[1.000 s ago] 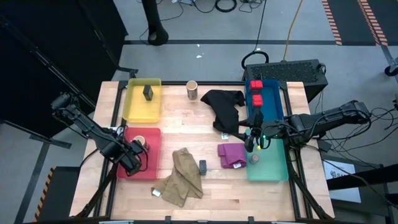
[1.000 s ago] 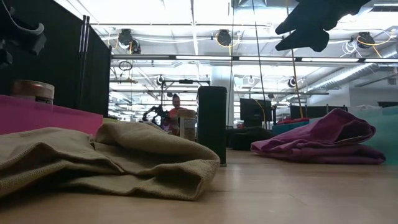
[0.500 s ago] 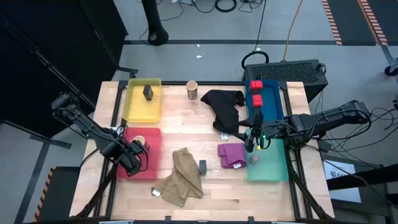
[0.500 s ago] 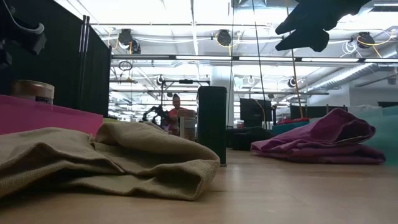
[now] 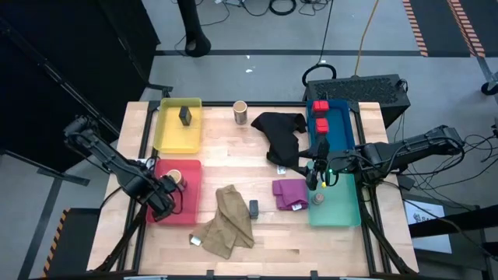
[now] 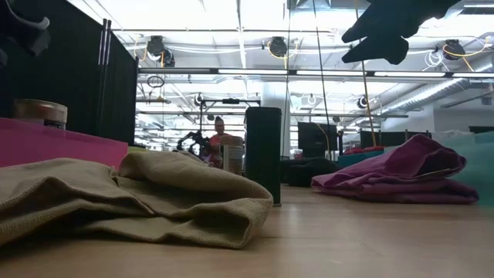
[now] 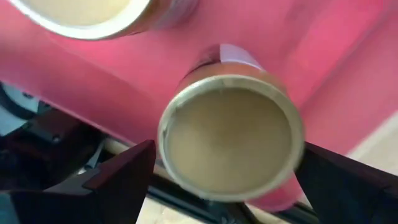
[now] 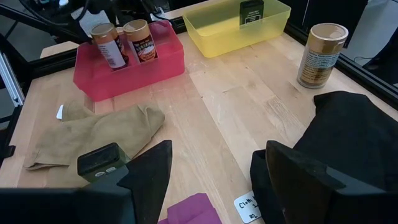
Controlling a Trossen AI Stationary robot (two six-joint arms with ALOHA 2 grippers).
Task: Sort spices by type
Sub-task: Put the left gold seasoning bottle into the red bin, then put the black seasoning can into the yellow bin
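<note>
Left gripper gapes wide, empty, over an upright tan cylinder in my near-left red tray, mouth upward, long axis vertical. I judge that placement done; next I lift clear. Right gripper hovers open, empty, mid-right.

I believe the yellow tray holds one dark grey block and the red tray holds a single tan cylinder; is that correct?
Not quite. The yellow tray does hold one dark grey block, but the red tray holds two tan cylinders, side by side, not one. The right wrist view shows both clearly.
</note>
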